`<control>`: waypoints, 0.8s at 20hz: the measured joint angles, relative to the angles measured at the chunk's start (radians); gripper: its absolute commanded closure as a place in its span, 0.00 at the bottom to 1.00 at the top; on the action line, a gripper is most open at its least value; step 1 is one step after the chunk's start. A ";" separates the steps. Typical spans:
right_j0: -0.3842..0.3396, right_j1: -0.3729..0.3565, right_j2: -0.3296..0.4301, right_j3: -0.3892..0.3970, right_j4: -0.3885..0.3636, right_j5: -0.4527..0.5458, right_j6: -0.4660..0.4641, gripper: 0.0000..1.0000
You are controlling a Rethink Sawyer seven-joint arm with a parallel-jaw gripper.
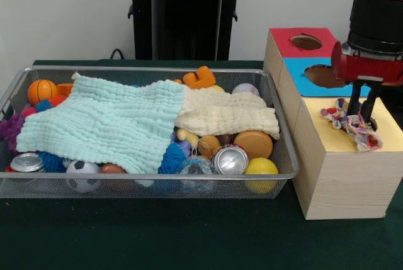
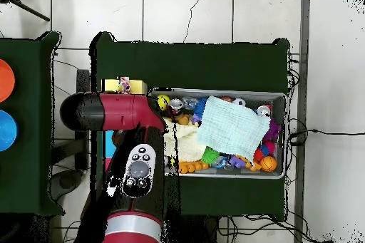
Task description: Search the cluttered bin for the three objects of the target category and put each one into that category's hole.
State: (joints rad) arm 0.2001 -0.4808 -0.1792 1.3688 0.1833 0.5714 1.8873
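A multicoloured rope toy [image 1: 350,125] lies on the yellow top of the wooden box [image 1: 340,182], right of the bin. My gripper [image 1: 363,118] hangs straight over it, open, its two dark fingers apart and their tips down at the rope's strands. The rope rests on the box surface. Any hole in the yellow section is hidden under the rope. In the overhead view the rope toy [image 2: 125,83] shows on the yellow patch, while the arm [image 2: 135,154] covers the gripper.
The wire bin [image 1: 151,68] holds a mint cloth [image 1: 107,122] and a cream cloth [image 1: 223,114] over balls, cans [image 1: 230,160] and toys. The box also has a red section with a hole [image 1: 306,42] and a blue one with a hole [image 1: 324,76].
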 measured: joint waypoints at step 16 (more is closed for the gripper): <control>0.004 -0.033 -0.002 0.020 0.011 0.000 0.000 0.00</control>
State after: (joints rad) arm 0.2040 -0.5140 -0.1811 1.3892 0.1947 0.5712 1.8873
